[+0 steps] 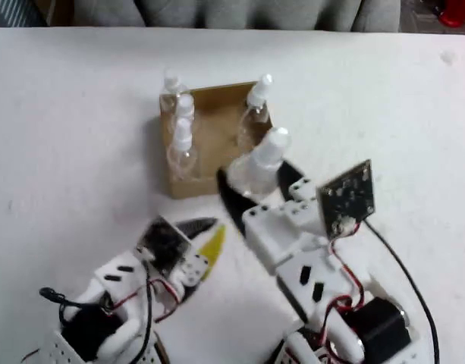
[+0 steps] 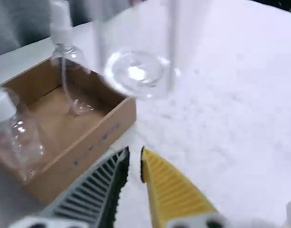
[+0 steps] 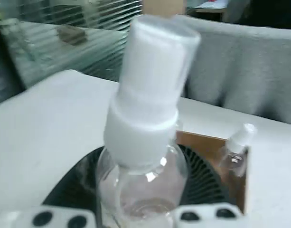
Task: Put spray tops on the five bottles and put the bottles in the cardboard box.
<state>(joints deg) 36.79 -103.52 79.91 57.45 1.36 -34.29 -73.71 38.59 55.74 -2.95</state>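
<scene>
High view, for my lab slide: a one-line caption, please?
Right gripper holds a capped spray bottle at the cardboard box near edge, other capped bottles standing inside.

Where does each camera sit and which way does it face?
High view: above the table, looking down at the cardboard box; left gripper and right gripper show.
Left wrist view: wrist-mounted, facing the box past its gripper.
Right wrist view: wrist-mounted, facing the held bottle in its gripper.
Shared by all: box, held bottle.
</scene>
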